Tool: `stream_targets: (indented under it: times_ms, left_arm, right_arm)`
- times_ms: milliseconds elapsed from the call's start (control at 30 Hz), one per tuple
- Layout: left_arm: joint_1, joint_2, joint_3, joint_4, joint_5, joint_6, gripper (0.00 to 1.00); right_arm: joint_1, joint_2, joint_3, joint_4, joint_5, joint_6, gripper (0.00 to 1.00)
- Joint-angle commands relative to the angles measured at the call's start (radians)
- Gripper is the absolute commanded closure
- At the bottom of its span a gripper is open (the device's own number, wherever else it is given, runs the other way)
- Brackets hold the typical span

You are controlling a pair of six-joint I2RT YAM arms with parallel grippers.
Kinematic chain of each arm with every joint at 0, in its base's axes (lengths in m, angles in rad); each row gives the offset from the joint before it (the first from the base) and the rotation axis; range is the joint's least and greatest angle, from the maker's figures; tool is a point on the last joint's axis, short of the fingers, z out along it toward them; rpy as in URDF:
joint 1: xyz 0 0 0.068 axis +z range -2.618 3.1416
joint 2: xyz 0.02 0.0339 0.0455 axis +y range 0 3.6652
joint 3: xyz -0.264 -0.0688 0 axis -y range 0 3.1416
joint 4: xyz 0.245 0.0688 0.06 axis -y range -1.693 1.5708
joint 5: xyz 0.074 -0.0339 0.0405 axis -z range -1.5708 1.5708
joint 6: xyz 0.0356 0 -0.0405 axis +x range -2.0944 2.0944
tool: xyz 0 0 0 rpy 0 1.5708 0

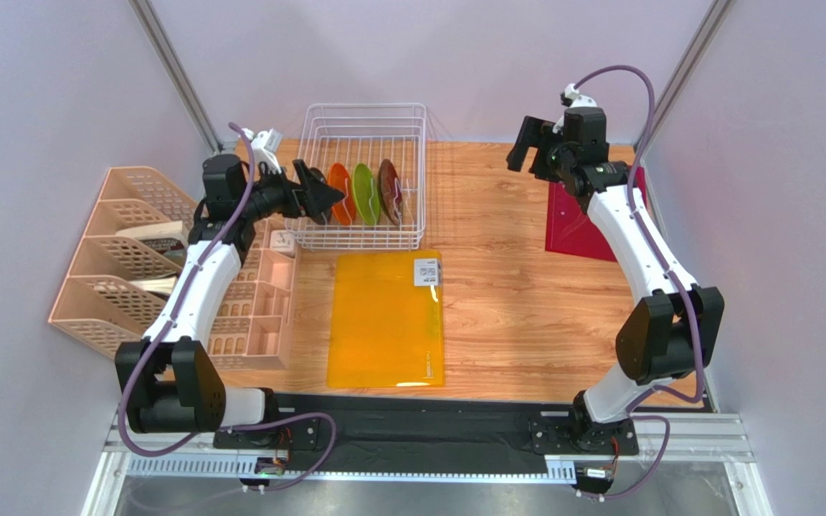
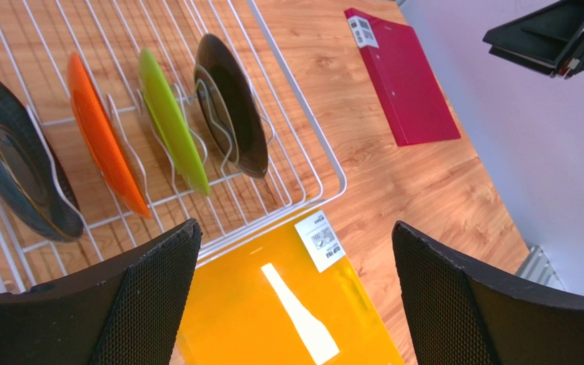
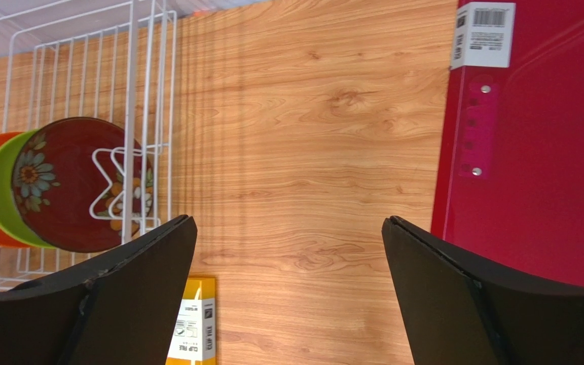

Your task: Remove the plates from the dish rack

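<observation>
- Four plates (image 1: 365, 194) are standing in the dish rack (image 1: 369, 106), upper centre; none unloaded.
- Left hand (image 1: 329, 197), open, is hovering by the dark grey plate (image 2: 13, 160); the green or dark red one's rim probably needs gripping next.
- Right hand (image 1: 525, 145) is hanging open.

Four plates (image 1: 365, 194) upright in dish rack (image 1: 369, 134) (near end); mat (image 1: 385, 317) before it, organizer (image 1: 116, 269) left.

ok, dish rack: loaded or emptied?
Loaded. The dish rack holds four plates on edge between its tines: dark grey, orange, lime green, dark red. Left gripper and right gripper are open, empty.
</observation>
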Motion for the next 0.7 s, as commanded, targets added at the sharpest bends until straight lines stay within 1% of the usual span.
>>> stream_targets:
  times_ms: [0, 33, 67, 100, 133, 167, 233, 267, 300, 333, 367, 400, 467, 500, 533, 567, 667]
  left_arm:
    - [-0.009, -0.022, 0.058, 0.105, 0.006, 0.005, 0.0]
    - [-0.009, -0.019, 0.034, 0.148, 0.032, -0.025, 0.0]
    - [-0.009, -0.013, 0.025, 0.23, 0.067, -0.05, 0.0]
    - [-0.009, -0.002, 0.022, 0.263, 0.084, -0.074, 0.0]
    - [-0.011, 0.037, 0.038, 0.283, 0.098, -0.119, 0.0]
    - [-0.008, 0.065, 0.063, 0.28, 0.144, -0.13, 0.0]
    - [-0.014, 0.138, 0.136, 0.272, 0.191, -0.133, 0.0]
    - [-0.018, 0.149, 0.156, 0.21, 0.138, -0.078, 0.0]
    - [-0.055, 0.153, 0.17, 0.178, 0.079, -0.035, 0.0]
    - [-0.101, 0.159, 0.202, 0.135, 0.002, 0.024, 0.0]
    - [-0.126, 0.166, 0.227, 0.042, -0.128, 0.105, 0.0]
    - [-0.147, 0.177, 0.251, 0.015, -0.17, 0.132, 0.03]
    - [-0.19, 0.22, 0.299, -0.01, -0.236, 0.142, 0.07]
    - [-0.202, 0.237, 0.311, -0.013, -0.248, 0.146, 0.07]
    - [-0.228, 0.267, 0.333, -0.03, -0.306, 0.154, 0.07]
    - [-0.242, 0.281, 0.342, -0.036, -0.334, 0.163, 0.08]
    - [-0.281, 0.34, 0.368, -0.04, -0.393, 0.168, 0.15]
  right_arm:
    - [0.003, -0.009, 0.016, 0.0, 0.105, -0.041, 0.0]
    - [0.002, -0.01, 0.015, -0.003, 0.118, -0.047, 0.0]
    - [0.003, -0.009, 0.015, -0.009, 0.143, -0.045, 0.0]
    - [0.003, -0.01, 0.013, -0.008, 0.149, -0.048, 0.0]
    - [0.003, -0.012, 0.007, -0.008, 0.157, -0.053, 0.0]
    - [0.003, -0.015, 0.004, -0.011, 0.16, -0.058, 0.0]
    - [0.003, -0.015, -0.002, -0.006, 0.155, -0.067, 0.0]
    - [0.002, -0.015, -0.003, -0.005, 0.154, -0.067, 0.0]
    - [0.003, -0.015, -0.005, -0.003, 0.154, -0.064, 0.0]
    - [0.002, -0.015, -0.007, -0.005, 0.152, -0.061, 0.0]
    - [0.003, -0.017, -0.01, 0.0, 0.146, -0.056, 0.0]
    - [0.003, -0.017, -0.01, 0.0, 0.142, -0.056, 0.0]
    - [0.0, -0.021, -0.02, -0.002, 0.138, -0.048, 0.0]
    - [0.003, -0.024, -0.028, 0.003, 0.138, -0.048, 0.0]
    - [0.003, -0.03, -0.034, 0.014, 0.14, -0.048, 0.0]
    - [0.002, -0.033, -0.048, 0.018, 0.14, -0.047, 0.01]
    - [0.002, -0.024, -0.056, 0.024, 0.135, -0.045, 0.01]
